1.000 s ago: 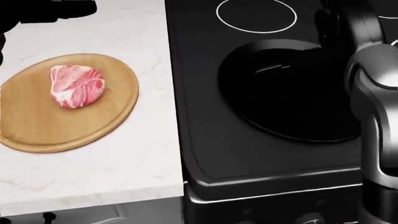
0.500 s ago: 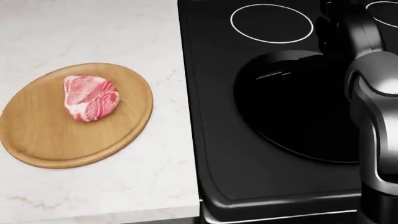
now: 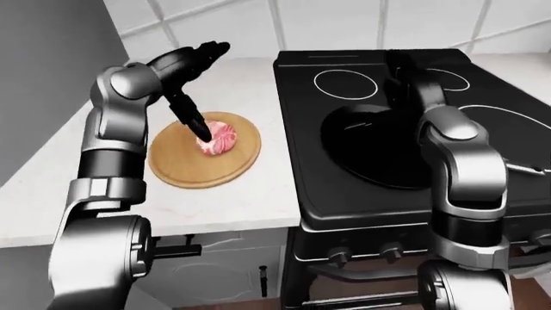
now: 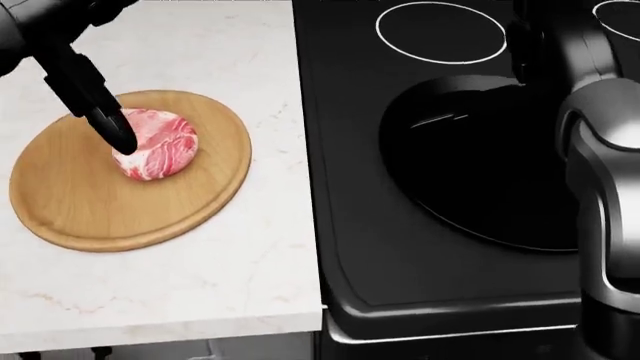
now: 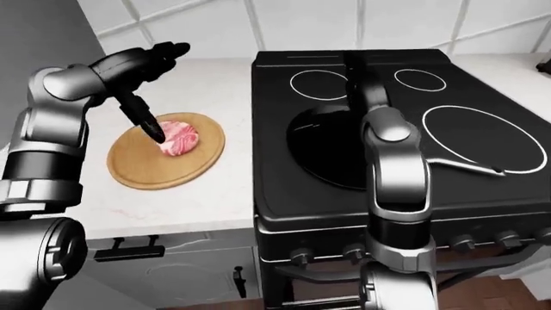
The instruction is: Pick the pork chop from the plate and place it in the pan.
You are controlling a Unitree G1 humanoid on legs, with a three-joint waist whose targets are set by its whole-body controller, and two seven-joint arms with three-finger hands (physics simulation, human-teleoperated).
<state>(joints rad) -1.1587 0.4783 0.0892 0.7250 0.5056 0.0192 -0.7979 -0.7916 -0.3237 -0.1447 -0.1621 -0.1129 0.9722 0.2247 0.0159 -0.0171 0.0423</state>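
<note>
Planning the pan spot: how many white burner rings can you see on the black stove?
3: white burner rings at the right-eye view's upper middle, upper right and right. The black round pan may hide a fourth.

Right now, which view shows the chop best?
The head view: the chop is largest there, on the plate, with a left finger at its edge. The eye views show it smaller, partly covered.

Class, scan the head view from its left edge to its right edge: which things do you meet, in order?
Wooden plate → pork chop → white counter → black stove → pan → right arm.
</note>
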